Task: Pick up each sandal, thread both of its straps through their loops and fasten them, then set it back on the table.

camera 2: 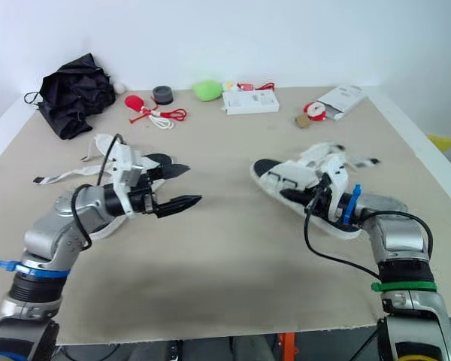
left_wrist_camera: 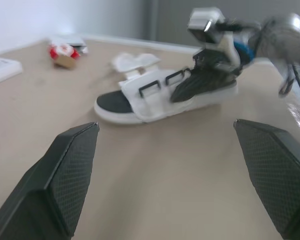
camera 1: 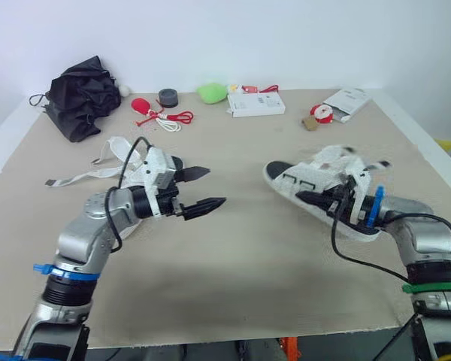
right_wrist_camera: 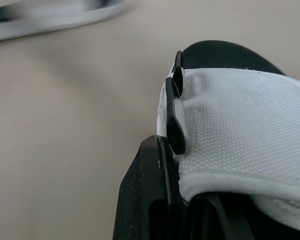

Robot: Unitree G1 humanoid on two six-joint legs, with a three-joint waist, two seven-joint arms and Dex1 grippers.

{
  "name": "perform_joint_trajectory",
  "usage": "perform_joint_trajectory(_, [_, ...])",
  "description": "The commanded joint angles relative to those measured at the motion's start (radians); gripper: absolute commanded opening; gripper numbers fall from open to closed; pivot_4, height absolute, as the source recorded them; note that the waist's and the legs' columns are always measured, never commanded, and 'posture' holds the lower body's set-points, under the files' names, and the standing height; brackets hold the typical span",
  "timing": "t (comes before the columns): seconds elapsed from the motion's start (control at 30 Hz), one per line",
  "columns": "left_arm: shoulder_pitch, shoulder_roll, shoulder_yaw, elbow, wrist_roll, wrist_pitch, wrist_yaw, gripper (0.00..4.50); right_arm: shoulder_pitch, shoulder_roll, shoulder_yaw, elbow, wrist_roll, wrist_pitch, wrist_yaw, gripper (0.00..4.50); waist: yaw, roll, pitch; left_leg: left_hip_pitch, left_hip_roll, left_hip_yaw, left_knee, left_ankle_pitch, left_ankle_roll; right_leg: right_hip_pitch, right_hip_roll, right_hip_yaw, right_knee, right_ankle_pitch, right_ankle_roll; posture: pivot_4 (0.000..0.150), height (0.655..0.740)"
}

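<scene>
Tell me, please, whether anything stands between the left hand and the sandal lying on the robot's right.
Nothing visible does. Only bare table lies between the open left hand and that sandal. The right hand is at the sandal's nearer end.

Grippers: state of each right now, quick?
Left gripper: open, holding nothing.
Right gripper: closed on the white sandal, at its mesh strap.
</scene>
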Motion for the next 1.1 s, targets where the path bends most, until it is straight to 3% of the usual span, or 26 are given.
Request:
perform_joint_trajectory(0.03, [-0.032, 0.06, 0.031, 0.002, -0.02, 0.026, -0.055, 4.48, 0.005, -0.039, 0.069, -0.154, 0.031, 0.03, 0.112, 0.06, 0.003, 0.0, 0.0, 0.0, 0.0, 0.0, 0.001, 0.0, 0.0, 0.0, 0.0, 0.0, 0.0, 0.0, 0.0, 0.15, 0.74])
perform_joint_trajectory(0.33, [-0.034, 0.097, -0.048, 0.026, 0.061, -0.018, -0.135, 4.48, -0.133, 0.031, 0.289, -0.04, -0.118, -0.15, 0.277, 0.06, -0.001, -0.002, 0.001, -0.001, 0.0, 0.002, 0.006, 0.0, 0.0, 0.0, -0.001, 0.001, 0.0, 0.003, 0.001, 0.15, 0.74])
perform_joint_trajectory(0.57, [0.012, 0.117, -0.083, 0.038, 0.142, -0.084, -0.154, 4.48, -0.228, 0.115, 0.341, 0.154, -0.2, -0.256, 0.314, 0.06, 0.003, -0.002, 0.001, -0.001, 0.005, 0.001, 0.005, 0.0, 0.0, -0.001, 0.005, 0.0, 0.0, 0.003, -0.003, 0.15, 0.74])
perform_joint_trajectory(0.8, [0.015, 0.083, -0.103, 0.106, 0.199, -0.165, -0.156, 4.48, -0.208, 0.127, 0.339, 0.15, -0.19, -0.259, 0.322, 0.06, 0.005, -0.002, 0.001, -0.001, 0.008, 0.002, 0.006, 0.0, 0.0, -0.001, 0.007, 0.0, 0.0, 0.005, -0.005, 0.15, 0.74])
perform_joint_trajectory(0.9, [-0.013, 0.045, -0.114, 0.157, 0.206, -0.193, -0.17, 3.59, -0.204, 0.131, 0.341, 0.145, -0.191, -0.258, 0.319, 0.0, 0.006, -0.003, 0.001, 0.0, 0.009, 0.002, 0.006, 0.0, 0.0, -0.001, 0.008, 0.0, 0.0, 0.005, -0.006, 0.15, 0.74])
perform_joint_trajectory(1.0, [-0.036, 0.022, -0.13, 0.186, 0.211, -0.208, -0.19, 2.1, -0.201, 0.133, 0.338, 0.141, -0.19, -0.257, 0.318, 0.0, 0.005, -0.003, 0.001, 0.0, 0.01, 0.002, 0.006, 0.0, 0.0, -0.001, 0.009, 0.001, 0.0, 0.006, -0.006, 0.15, 0.74])
perform_joint_trajectory(1.07, [-0.054, 0.007, -0.152, 0.2, 0.212, -0.206, -0.212, 1.69, -0.197, 0.134, 0.337, 0.134, -0.191, -0.256, 0.316, 0.0, 0.006, -0.003, 0.001, 0.0, 0.012, 0.002, 0.006, 0.0, 0.0, -0.001, 0.011, 0.001, 0.0, 0.006, -0.007, 0.15, 0.74])
perform_joint_trajectory(1.1, [-0.064, -0.001, -0.166, 0.21, 0.219, -0.211, -0.221, 1.17, -0.194, 0.134, 0.336, 0.128, -0.192, -0.255, 0.313, 0.0, 0.006, -0.003, 0.001, 0.0, 0.013, 0.001, 0.006, 0.0, 0.0, -0.002, 0.013, 0.0, 0.0, 0.006, -0.008, 0.15, 0.74])
